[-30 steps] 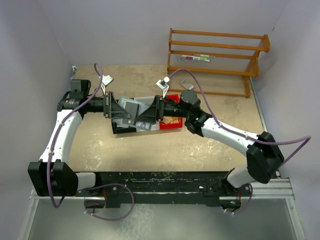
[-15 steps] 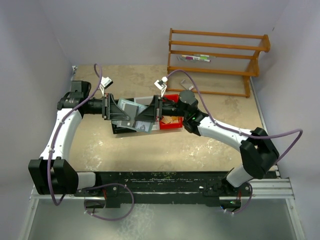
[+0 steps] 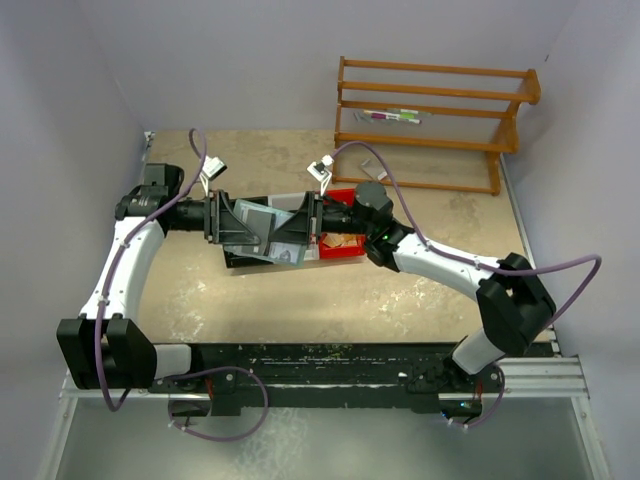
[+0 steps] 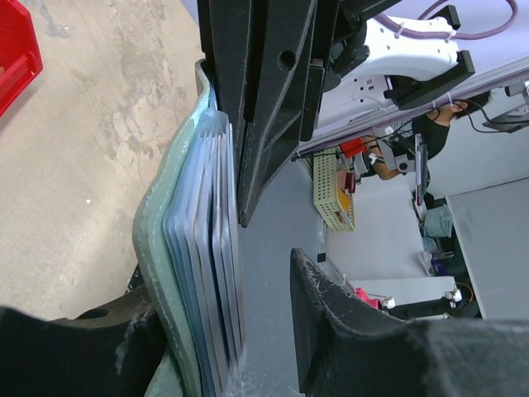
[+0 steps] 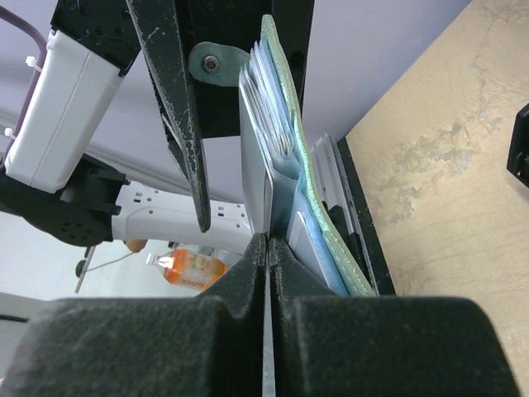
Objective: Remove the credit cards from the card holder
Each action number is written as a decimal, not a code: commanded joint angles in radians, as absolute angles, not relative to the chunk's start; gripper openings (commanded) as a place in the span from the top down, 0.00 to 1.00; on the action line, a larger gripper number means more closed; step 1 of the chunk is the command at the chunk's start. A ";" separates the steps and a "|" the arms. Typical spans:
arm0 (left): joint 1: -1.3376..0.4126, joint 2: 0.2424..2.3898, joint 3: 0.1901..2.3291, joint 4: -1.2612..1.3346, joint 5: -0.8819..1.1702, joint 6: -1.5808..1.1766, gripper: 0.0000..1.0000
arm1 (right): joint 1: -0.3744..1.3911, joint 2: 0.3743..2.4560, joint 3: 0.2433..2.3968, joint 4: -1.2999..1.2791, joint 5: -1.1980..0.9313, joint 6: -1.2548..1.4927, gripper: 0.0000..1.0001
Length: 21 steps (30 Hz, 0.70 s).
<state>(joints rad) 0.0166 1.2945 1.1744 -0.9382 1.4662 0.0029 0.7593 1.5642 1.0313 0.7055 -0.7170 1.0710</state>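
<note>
The grey-green card holder hangs in the air between my two grippers, above a black bin. In the left wrist view the card holder stands on edge with several blue-grey plastic sleeves fanned out inside it. My left gripper is open: the holder leans on one finger and a wide gap separates the sleeves from the other finger. My right gripper is shut on the edge of one grey credit card, beside the green holder.
A black bin lies under the holder, with a red bin to its right and a clear bin between them. A wooden rack stands at the back right.
My right gripper has closed onto a card edge. My left gripper's jaws have spread apart from the holder. Both arms have barely shifted.
</note>
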 commanded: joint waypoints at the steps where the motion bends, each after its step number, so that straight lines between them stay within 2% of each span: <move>1: 0.011 1.298 1.217 -1.005 1.621 0.103 0.54 | 0.765 1.524 1.028 0.773 -0.711 1.055 1.00; 7: 0.011 1.362 1.269 -1.248 1.651 0.344 0.68 | 0.765 1.502 0.998 0.764 -0.744 1.055 1.00; 11: 0.011 1.383 1.305 -1.353 1.654 0.441 0.70 | 0.764 1.470 0.958 0.753 -0.744 1.041 1.00; 17: 0.012 1.360 1.307 -1.349 1.635 0.433 0.70 | 0.760 1.431 0.933 0.712 -0.737 1.009 1.00; 21: 0.014 1.344 1.298 -1.307 1.613 0.383 0.75 | 0.759 1.434 0.945 0.701 -0.743 1.005 1.00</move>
